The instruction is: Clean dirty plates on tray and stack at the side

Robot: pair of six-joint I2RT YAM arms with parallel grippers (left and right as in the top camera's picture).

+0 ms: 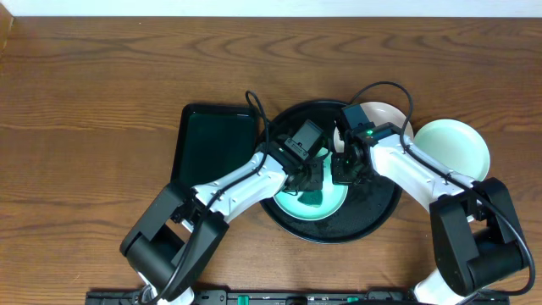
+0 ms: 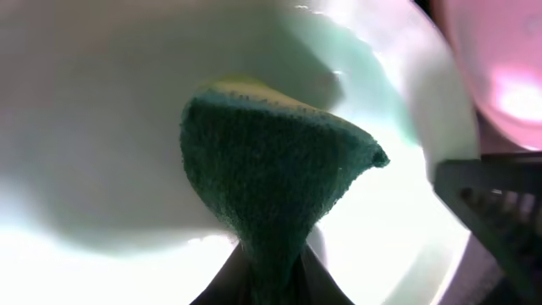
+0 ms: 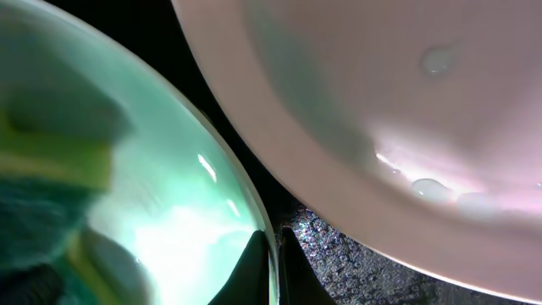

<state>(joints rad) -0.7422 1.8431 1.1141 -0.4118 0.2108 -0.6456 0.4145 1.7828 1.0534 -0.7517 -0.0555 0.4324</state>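
A mint-green plate (image 1: 326, 205) lies on the round black tray (image 1: 373, 222). My left gripper (image 1: 312, 182) is shut on a dark green sponge (image 2: 271, 169) with a yellow back, and the sponge rests against the inside of this plate (image 2: 102, 127). My right gripper (image 3: 273, 271) is shut on the plate's (image 3: 169, 220) right rim, one finger inside and one outside. A white plate (image 1: 383, 119) sits at the tray's back right, with water drops on it in the right wrist view (image 3: 381, 102). A second mint-green plate (image 1: 453, 148) lies on the table to the right of the tray.
A rectangular dark green tray (image 1: 212, 144) lies just left of the black tray. The black tray's floor (image 3: 339, 263) shows wet between the two plates. Both arms reach in from the sides over the middle of the tray.
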